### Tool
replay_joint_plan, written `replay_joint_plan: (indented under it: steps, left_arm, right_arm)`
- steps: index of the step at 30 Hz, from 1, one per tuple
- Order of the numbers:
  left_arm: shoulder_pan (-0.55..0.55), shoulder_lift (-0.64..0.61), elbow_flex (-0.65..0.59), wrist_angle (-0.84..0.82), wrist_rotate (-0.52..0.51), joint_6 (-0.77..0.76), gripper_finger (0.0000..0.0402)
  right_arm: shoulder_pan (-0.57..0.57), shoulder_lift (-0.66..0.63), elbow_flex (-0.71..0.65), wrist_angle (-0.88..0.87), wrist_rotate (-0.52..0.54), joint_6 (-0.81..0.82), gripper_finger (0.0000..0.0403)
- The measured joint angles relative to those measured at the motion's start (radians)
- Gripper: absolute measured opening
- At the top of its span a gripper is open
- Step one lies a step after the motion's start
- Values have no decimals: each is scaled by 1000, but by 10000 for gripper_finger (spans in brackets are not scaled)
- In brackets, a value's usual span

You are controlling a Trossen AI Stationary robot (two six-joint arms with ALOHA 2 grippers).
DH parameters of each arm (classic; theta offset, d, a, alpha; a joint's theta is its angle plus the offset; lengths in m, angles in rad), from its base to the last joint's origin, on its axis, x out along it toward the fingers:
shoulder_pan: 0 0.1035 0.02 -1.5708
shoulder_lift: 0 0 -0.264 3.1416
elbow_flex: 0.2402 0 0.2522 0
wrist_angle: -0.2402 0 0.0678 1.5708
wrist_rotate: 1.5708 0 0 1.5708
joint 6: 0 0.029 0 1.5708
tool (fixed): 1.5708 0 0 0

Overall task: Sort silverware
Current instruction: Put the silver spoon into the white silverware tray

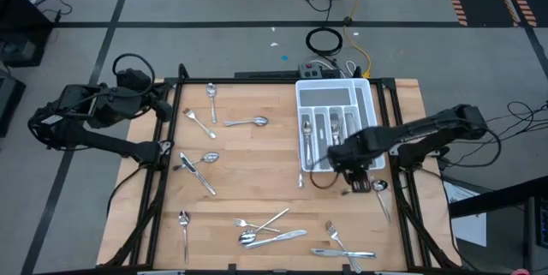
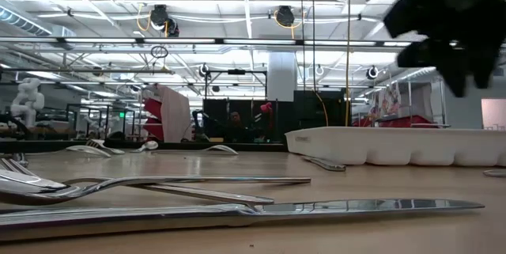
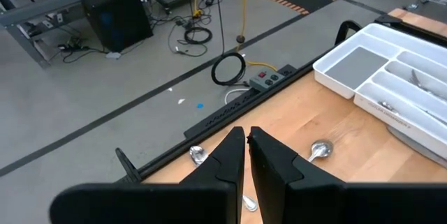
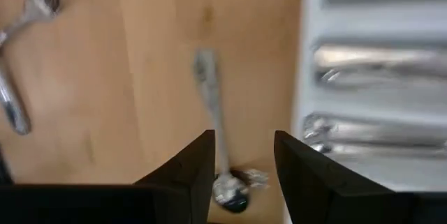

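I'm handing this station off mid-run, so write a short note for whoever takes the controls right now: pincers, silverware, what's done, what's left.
Right pincer: open and empty, over the wooden table by the near end of the white compartmented plastic tray, with a small silver piece on the wood between its fingers.
Left pincer: shut and empty, parked at the table's far-left edge.
Done: several shiny metal pieces lie in the tray's compartments.
Left: loose forks, spoons and knives across the table, in a far-left group, along the near edge, and a spoon beside the right pincer.
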Motion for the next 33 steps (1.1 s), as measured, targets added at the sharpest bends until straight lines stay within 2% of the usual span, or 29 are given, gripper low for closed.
replay_joint_plan:
  steps: [7,14,23,33]
  left_arm:
    - [0,0,0,-17,0,-2,32]
    - [0,0,0,-10,0,-3,32]
    - [0,0,0,-9,-7,-3,32]
    - [0,0,0,-10,-7,-6,32]
  right_arm:
    - [130,-69,-109,88,-13,172,137]
    - [210,-70,-230,210,-11,235,137]
    - [224,-70,-367,356,-9,331,137]
    - [224,-63,-458,359,-7,460,130]
